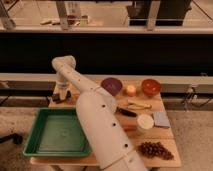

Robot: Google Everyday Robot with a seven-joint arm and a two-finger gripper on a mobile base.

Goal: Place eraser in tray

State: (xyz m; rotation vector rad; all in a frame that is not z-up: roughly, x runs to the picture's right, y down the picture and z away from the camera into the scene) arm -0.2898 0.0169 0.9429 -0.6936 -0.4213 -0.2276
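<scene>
Gripper (pixel 61 96) hangs low over the table's (pixel 165 135) far-left corner, right by the dark eraser (pixel 56 98); jaws just closed on it. The green tray (pixel 56 131) lies near, at six o'clock from it.
</scene>
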